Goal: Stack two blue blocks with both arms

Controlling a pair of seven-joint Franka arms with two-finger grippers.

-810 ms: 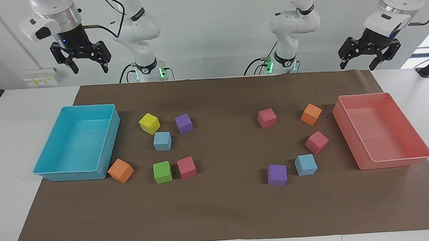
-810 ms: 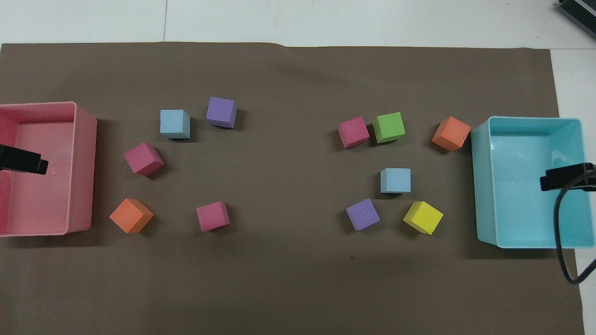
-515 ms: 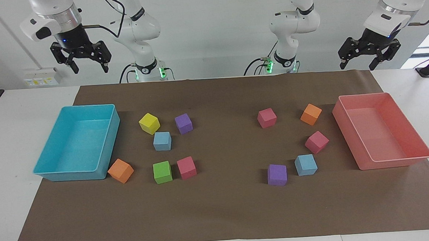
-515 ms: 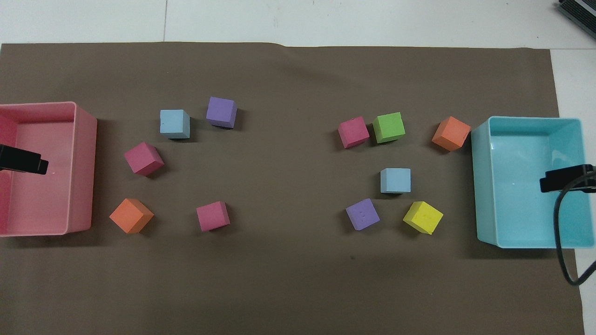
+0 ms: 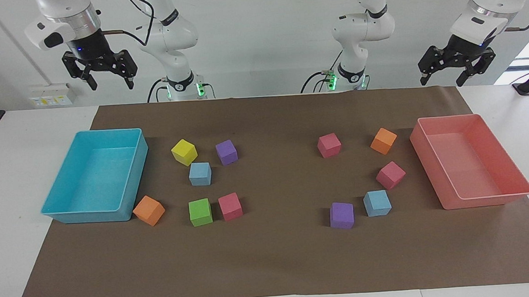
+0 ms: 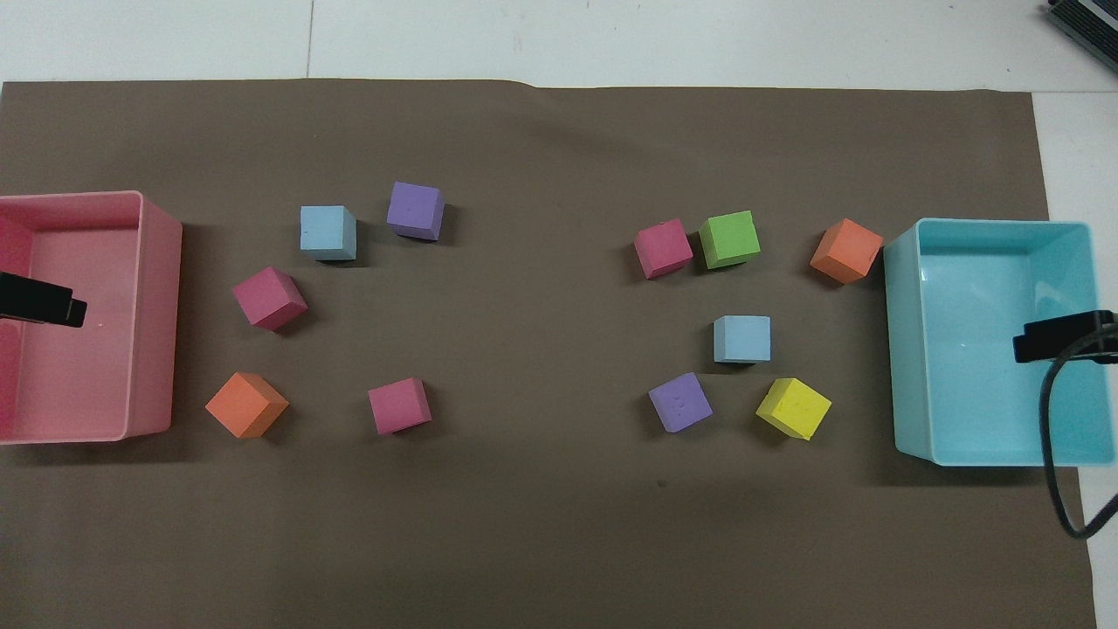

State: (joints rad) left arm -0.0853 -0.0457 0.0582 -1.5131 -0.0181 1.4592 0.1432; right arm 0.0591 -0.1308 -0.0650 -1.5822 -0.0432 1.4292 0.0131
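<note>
Nothing grasped yet: my left gripper (image 5: pixel 457 69) and right gripper (image 5: pixel 99 72) hang high, jaws apart, and next each needs lowering onto its own end's blue block (image 5: pixel 377 203), (image 5: pixel 200 174).

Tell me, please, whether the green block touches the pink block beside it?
Apart: the overhead view shows a thin strip of mat between the green block and the pink block.

We see only small arm shifts vs the earlier pics. The right gripper (image 5: pixel 107 80) sits at the same height now, up above the robots' end of the turquoise tray (image 5: pixel 134 175), jaws spread wide as before. The left gripper (image 5: pixel 444 77) also sits almost exactly where it was; in the overhead view its black tip (image 6: pixel 39 301) shows a little less over the pink tray (image 6: pixel 157 262).
</note>
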